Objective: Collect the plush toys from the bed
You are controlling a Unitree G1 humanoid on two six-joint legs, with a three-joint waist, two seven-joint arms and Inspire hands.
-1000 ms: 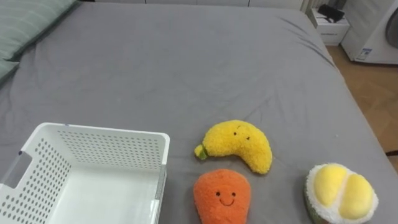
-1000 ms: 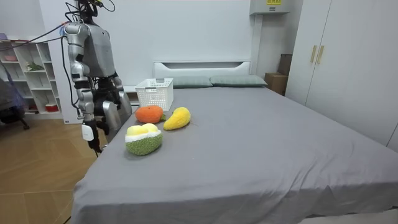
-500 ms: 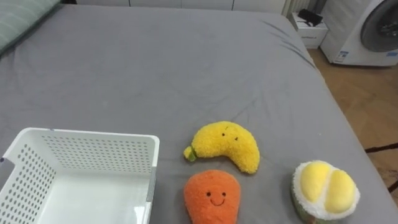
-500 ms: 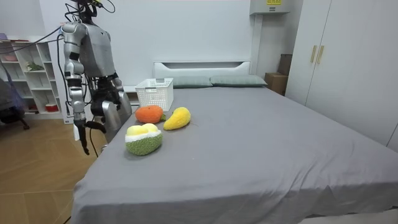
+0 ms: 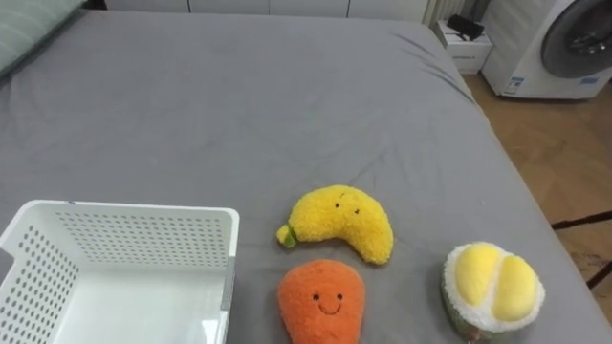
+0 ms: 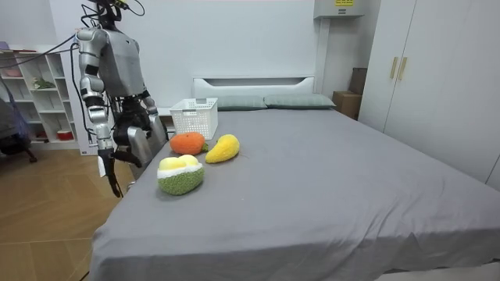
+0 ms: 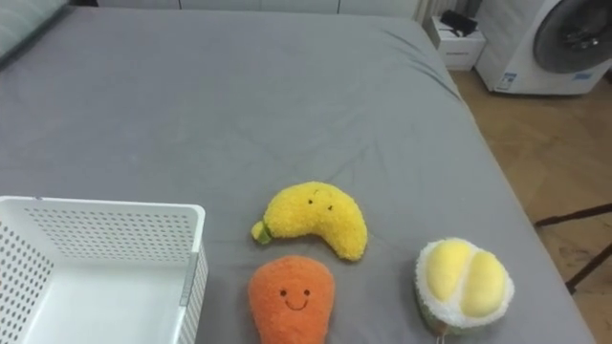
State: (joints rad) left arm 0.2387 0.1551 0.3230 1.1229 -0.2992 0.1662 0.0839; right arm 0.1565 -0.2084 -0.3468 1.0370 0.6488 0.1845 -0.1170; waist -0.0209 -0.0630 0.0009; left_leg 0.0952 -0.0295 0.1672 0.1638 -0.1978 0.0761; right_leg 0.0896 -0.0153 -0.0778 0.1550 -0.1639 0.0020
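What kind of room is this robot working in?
Most likely a bedroom: a wide bed under a grey sheet, pillows against a white headboard, tall wardrobe doors alongside. A washing machine stands nearby, so perhaps a small flat.

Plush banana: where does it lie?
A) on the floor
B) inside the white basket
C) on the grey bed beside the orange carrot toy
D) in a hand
C: the plush banana lies on the grey bed, next to the carrot toy, outside the basket.
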